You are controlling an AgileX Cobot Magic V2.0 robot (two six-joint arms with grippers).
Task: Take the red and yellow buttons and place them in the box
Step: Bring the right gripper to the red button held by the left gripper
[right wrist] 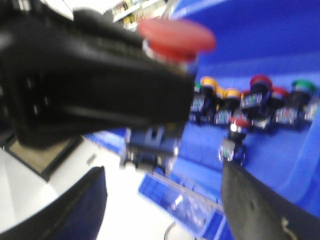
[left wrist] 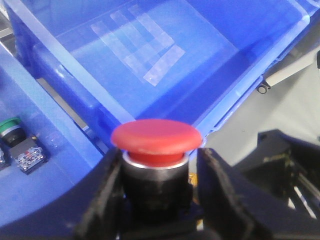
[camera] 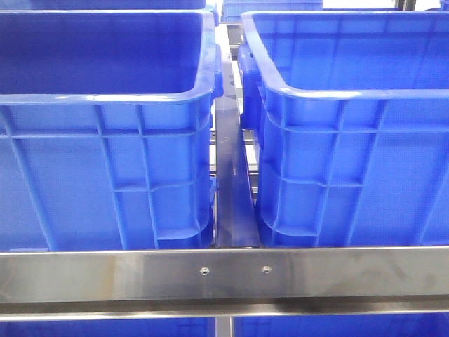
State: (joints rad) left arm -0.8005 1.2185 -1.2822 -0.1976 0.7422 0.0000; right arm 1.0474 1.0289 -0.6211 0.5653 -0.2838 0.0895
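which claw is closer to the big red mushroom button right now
Left. The left claw is shut on the red mushroom button. The right claw is open, apart from it.

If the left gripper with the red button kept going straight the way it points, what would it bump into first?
Probably the inside of the empty blue box: the left gripper, shut on the red button, points into it. Depth is hard to judge.

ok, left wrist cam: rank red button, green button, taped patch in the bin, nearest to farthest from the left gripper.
1. Red button: held between the left gripper's fingers.
2. Green button: off to the side in the neighbouring bin, beside a loose contact block.
3. Taped patch: on the floor of the bin beyond.
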